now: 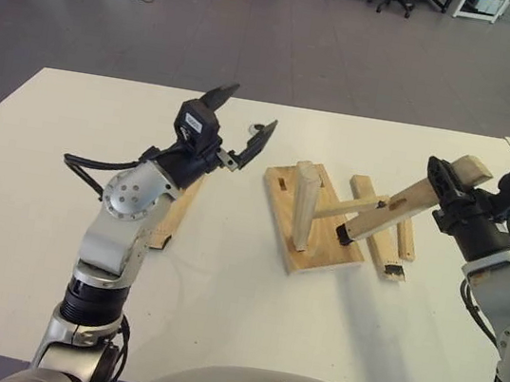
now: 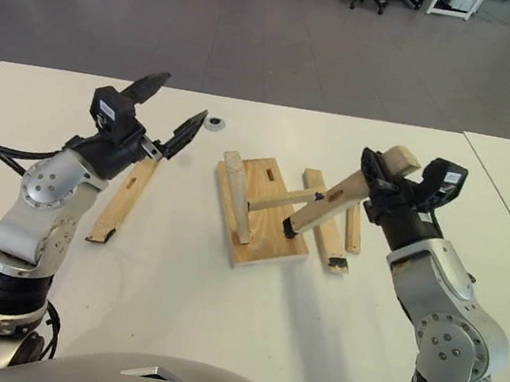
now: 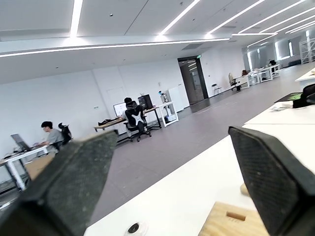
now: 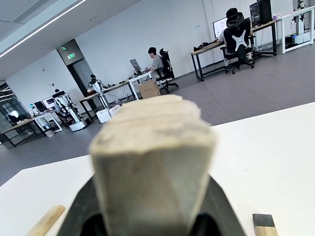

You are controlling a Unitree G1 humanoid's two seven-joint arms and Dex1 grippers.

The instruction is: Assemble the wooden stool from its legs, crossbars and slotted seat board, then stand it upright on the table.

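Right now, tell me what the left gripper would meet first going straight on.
Probably nothing: the open left gripper points up past the far table edge, above the small round disc.

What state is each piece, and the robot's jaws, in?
Slotted wooden seat board: lying flat.
Pale wooden leg: upright on board.
Tilted wooden leg: held aslant.
Thin wooden crossbar: between those legs.
Right gripper: jaws shut on tilted leg.
Left gripper: jaws open, empty.
Loose wooden legs: lying flat.

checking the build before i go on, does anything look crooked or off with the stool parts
The leg in the right gripper leans steeply, its lower end at the seat board's edge, while the other leg stands straight. The crossbar between them runs slanted too. Nothing looks broken.
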